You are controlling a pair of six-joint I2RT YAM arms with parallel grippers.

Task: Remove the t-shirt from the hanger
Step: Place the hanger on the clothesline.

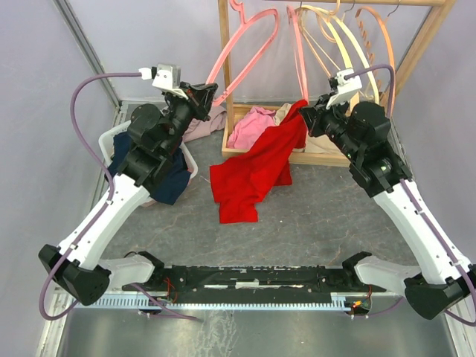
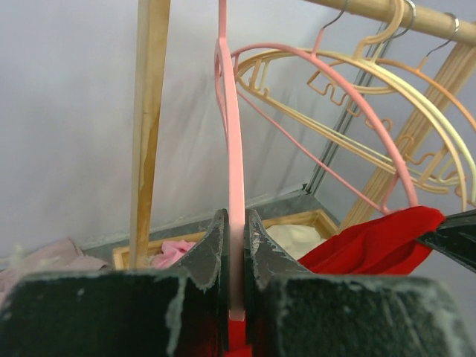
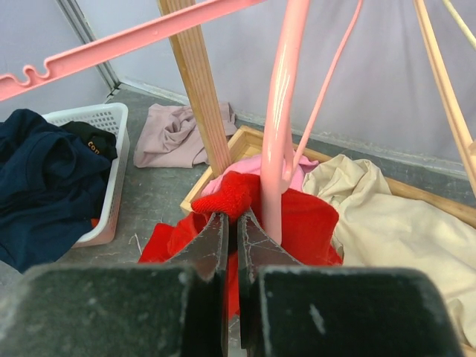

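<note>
A pink plastic hanger (image 2: 234,149) is clamped by the left gripper (image 2: 236,223); a red fabric t-shirt (image 1: 253,175), off the hanger, is pinched by the right gripper (image 3: 232,222). Both shoulders are judged freed.

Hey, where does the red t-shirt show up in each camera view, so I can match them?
Top external: red t-shirt at centre, trailing from the rack base onto the table.
Left wrist: red t-shirt at lower right, only a bunched part visible.
Right wrist: red t-shirt at bottom centre.
Shared landmark: the wooden rack post.
</note>
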